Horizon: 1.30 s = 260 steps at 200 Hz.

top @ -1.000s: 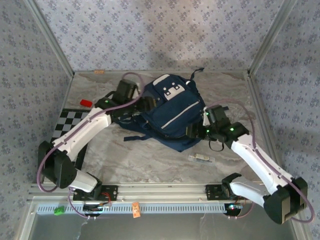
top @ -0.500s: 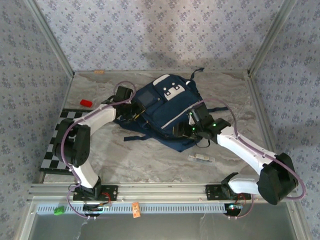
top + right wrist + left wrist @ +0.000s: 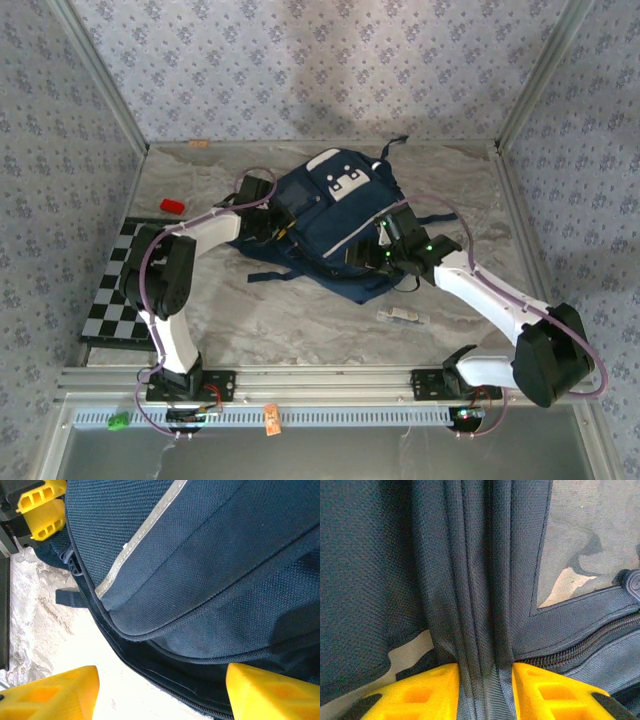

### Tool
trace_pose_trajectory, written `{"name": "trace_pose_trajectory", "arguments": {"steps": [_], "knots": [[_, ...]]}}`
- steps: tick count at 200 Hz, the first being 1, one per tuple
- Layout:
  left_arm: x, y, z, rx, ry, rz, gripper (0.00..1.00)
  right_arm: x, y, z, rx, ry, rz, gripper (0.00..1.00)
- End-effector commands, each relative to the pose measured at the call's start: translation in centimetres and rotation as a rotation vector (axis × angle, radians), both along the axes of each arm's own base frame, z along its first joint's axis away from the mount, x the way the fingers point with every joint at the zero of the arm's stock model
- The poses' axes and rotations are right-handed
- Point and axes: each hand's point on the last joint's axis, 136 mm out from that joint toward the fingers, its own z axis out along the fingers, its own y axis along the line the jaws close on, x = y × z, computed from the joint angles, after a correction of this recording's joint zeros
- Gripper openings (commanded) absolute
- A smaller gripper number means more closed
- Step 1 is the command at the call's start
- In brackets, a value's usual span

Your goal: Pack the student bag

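The bag (image 3: 340, 215) lies flat on the worktop (image 3: 290, 325), in the upper middle of the top view, with its white patch facing up.

My left claw (image 3: 485, 667) is closed on a fold of the bag's fabric. In the left wrist view the navy cloth runs in pleats straight down between the two yellow fingers. I judge that this hold is there to lift or stretch the left side of the bag, so that the opening can be worked. A zipper (image 3: 580, 641) runs at the lower right of that view, just beside the fold. I cannot tell if it is closed along its whole length.

My right claw (image 3: 161, 680) is open, with its fingers wide apart at the bottom of the right wrist view. The lower edge of the bag passes between them, below the white stripe (image 3: 140, 540). I think it is placed to take this edge and steady the bag against the pull from the other side.

I cannot see inside the bag, so I cannot tell what it holds. On the worktop, well apart from it, lie a small red thing (image 3: 172, 205) at the left and a small white thing (image 3: 400, 316) below it.
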Motion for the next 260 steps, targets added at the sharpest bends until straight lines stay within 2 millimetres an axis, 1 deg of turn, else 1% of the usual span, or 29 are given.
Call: {"name": "trace_pose_trajectory", "arguments": {"steps": [1, 36, 53, 66, 87, 124, 142, 154, 178, 193, 212, 236, 260], "knots": [[-0.2, -1.5, -0.4, -0.057, 0.013, -0.005, 0.31, -0.2, -0.4, -0.3, 0.008, 0.019, -0.016, 0.69], [-1.9, 0.0, -0.8, -0.024, 0.025, 0.028, 0.31, -0.2, -0.9, -0.4, 0.009, 0.015, -0.030, 0.69], [-2.9, 0.2, -1.2, -0.026, 0.048, 0.040, 0.30, -0.2, -1.0, -0.5, 0.016, 0.020, -0.036, 0.69], [-3.3, 0.4, -1.4, -0.023, 0.051, 0.048, 0.31, -0.2, -0.9, -0.6, 0.027, 0.025, -0.036, 0.69], [-2.9, 0.3, -2.0, -0.022, 0.058, 0.061, 0.32, -0.1, -0.9, -0.6, 0.027, 0.023, -0.040, 0.69], [-1.5, -1.3, -2.3, -0.029, 0.048, 0.059, 0.31, 0.1, -1.1, -0.5, 0.022, 0.019, -0.051, 0.69], [-0.8, -2.7, -2.2, -0.059, 0.042, 0.036, 0.30, 0.2, -1.1, -0.5, 0.025, 0.024, -0.049, 0.69], [-0.6, -3.4, -2.1, -0.073, 0.036, 0.033, 0.27, 0.2, -1.2, -0.3, 0.019, 0.021, -0.047, 0.69], [-0.3, -3.9, -1.8, -0.080, 0.030, 0.040, 0.17, 0.4, -1.5, -0.3, 0.015, 0.015, -0.053, 0.69], [-0.2, -4.0, -1.1, -0.092, 0.026, 0.043, 0.09, 0.5, -1.6, -0.2, 0.022, 0.014, -0.055, 0.69], [-0.2, -4.1, 0.5, -0.110, 0.002, 0.046, 0.00, 0.7, -1.7, 0.0, 0.013, 0.005, -0.047, 0.69], [-0.2, -4.0, 2.5, -0.137, -0.022, 0.066, 0.00, 1.2, -2.1, 0.0, -0.018, 0.000, -0.045, 0.69], [-0.2, -3.9, 4.8, -0.171, -0.052, 0.084, 0.00, 1.5, -2.0, -0.8, -0.043, 0.024, -0.066, 0.69]]}}
